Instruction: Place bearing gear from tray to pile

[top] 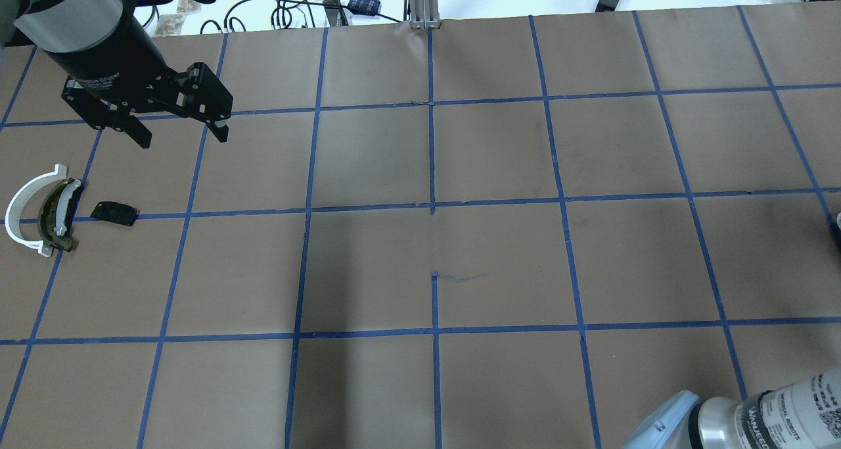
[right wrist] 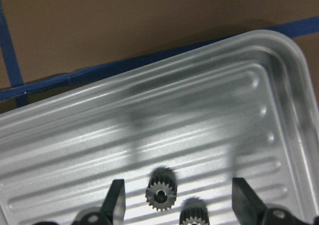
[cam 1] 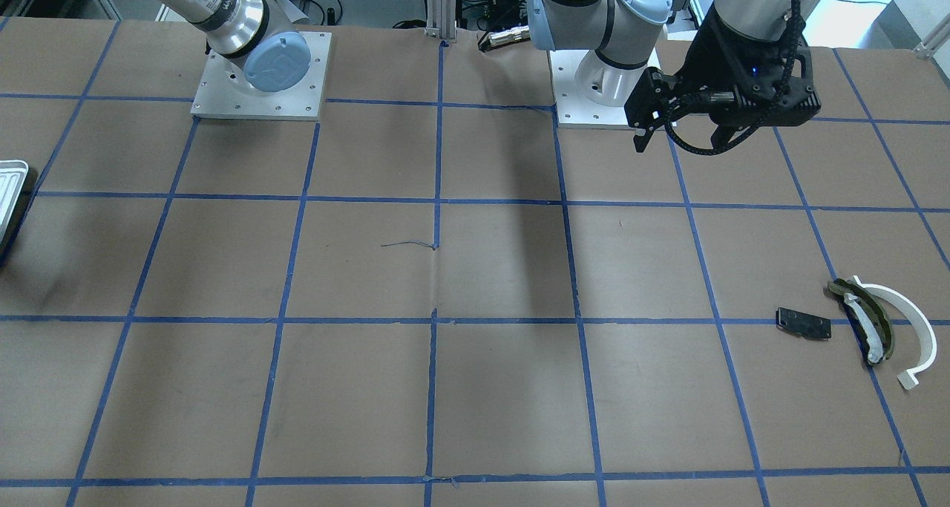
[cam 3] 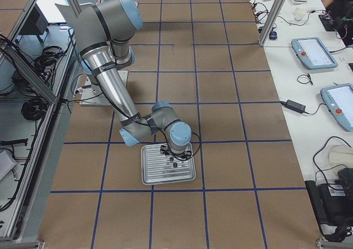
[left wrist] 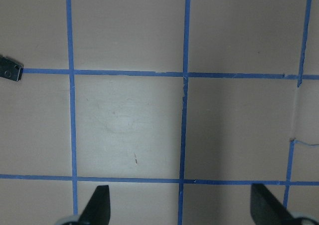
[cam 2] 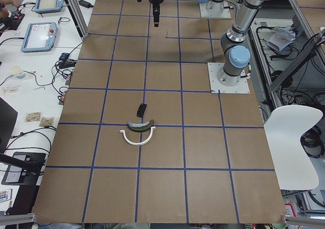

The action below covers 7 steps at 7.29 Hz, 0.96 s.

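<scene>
The silvery tray (cam 3: 156, 178) lies at the table's right end, and its edge shows in the front view (cam 1: 10, 188). In the right wrist view two small dark bearing gears (right wrist: 160, 189) (right wrist: 192, 217) lie on the ridged tray (right wrist: 279, 55). My right gripper (right wrist: 179, 202) is open just above them, with one gear between its fingers. The pile is a black plate (top: 113, 212), a white arc (top: 20, 207) and an olive padded piece (top: 58, 213). My left gripper (top: 181, 132) is open and empty, hovering beyond the pile.
The brown table cover has a blue tape grid. The arm bases (cam 1: 260, 76) (cam 1: 605, 84) stand on plates at the robot's side. Tablets and cables lie on a bench (cam 3: 314, 56) beside the table. A white chair (cam 2: 292, 130) stands beside the table.
</scene>
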{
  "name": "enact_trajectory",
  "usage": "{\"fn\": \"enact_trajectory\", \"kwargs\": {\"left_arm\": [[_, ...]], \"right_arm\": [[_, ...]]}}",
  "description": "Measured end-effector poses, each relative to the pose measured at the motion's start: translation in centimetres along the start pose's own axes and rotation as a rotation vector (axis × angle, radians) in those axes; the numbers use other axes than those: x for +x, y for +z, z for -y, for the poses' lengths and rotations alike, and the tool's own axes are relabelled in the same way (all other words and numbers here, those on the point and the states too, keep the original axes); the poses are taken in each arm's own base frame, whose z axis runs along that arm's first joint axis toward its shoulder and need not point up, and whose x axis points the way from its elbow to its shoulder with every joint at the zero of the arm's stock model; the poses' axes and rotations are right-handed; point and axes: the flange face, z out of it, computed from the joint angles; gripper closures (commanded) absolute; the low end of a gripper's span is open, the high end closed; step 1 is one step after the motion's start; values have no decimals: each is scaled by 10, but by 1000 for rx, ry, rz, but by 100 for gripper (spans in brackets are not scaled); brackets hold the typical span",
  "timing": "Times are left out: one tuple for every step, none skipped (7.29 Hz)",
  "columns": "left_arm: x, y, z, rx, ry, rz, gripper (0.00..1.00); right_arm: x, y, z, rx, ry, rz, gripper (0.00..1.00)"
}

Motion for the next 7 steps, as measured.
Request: {"fn": "enact_trajectory", "kwargs": {"left_arm": [[0, 0, 0, 0, 0, 0, 0], [0, 0, 0, 0, 0, 0, 0], [0, 0, 0, 1, 0, 0, 0], [0, 0, 0, 0, 1, 0, 0], [0, 0, 0, 0, 1, 0, 0], [0, 0, 0, 0, 1, 0, 0], [0, 1, 0, -1, 1, 0, 0]], "right_arm": [[-1, 2, 0, -15, 14, -4, 33], [-2, 3, -1, -28, 30, -9, 36], [-3, 4, 0, -32, 38, -11, 38], [-4, 6, 1, -32, 43, -10, 39], [-6, 9, 2, -30, 44, -8, 40], [-7, 9, 2, -29, 47, -8, 45], [-9, 9, 0, -28, 52, -9, 58]]}}
